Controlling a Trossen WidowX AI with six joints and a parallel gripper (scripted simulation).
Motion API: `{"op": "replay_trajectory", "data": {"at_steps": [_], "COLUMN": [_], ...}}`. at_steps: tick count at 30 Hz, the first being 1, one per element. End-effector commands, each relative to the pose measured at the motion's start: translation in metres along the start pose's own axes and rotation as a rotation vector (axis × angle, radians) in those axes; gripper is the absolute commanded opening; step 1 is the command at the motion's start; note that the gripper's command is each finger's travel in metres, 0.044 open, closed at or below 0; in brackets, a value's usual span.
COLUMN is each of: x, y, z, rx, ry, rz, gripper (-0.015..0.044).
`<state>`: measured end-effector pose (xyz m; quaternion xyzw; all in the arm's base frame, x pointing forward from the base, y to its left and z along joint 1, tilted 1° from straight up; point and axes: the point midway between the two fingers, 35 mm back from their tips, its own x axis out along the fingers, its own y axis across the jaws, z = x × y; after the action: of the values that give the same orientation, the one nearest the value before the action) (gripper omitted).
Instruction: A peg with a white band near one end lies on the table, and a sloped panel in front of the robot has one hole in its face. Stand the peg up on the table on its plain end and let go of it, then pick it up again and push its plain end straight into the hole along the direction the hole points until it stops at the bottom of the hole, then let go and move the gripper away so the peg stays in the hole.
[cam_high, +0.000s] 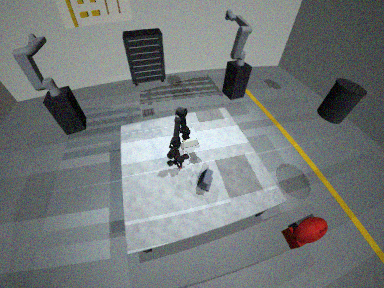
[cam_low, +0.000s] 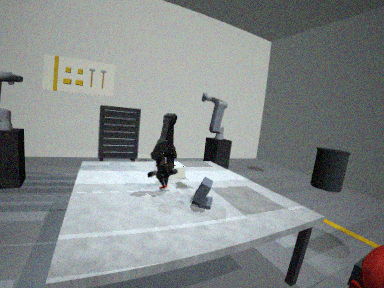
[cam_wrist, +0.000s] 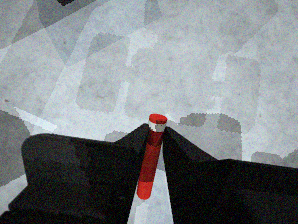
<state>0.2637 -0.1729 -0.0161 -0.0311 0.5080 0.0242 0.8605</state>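
So right now your gripper (cam_wrist: 156, 134) is clamping the red peg (cam_wrist: 151, 159), pinching it on the shaft just under the white band (cam_wrist: 158, 126), and you're looking down the wrist view at the banded end poking out between the fingertips while the plain rounded end is pointing away from the camera. Over in the exterior view the arm (cam_low: 165, 145) is leaning down over the middle of the table (cam_low: 125, 235), a bit toward the far edge, with the gripper (cam_low: 162, 184) hanging low and only a red speck of the peg (cam_low: 162, 186) showing underneath; I can't tell if it's touching the surface. Your sloped panel (cam_low: 202, 193) is sitting just beside the arm, nearer the right edge, apart from the gripper. From the top view the panel (cam_high: 204, 180) is facing away, so the hole isn't visible.
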Motion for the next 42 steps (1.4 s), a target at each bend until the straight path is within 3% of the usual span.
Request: {"op": "replay_trajectory", "data": {"at_steps": [1, 42], "x": [-0.003, -0.024], "y": [0.001, 0.001], "z": [0.000, -0.019], "rx": [-0.005, -0.006], "ry": [-0.036, -0.387], "rz": [-0.001, 0.001], "gripper": [0.0049, 0.0049]}}
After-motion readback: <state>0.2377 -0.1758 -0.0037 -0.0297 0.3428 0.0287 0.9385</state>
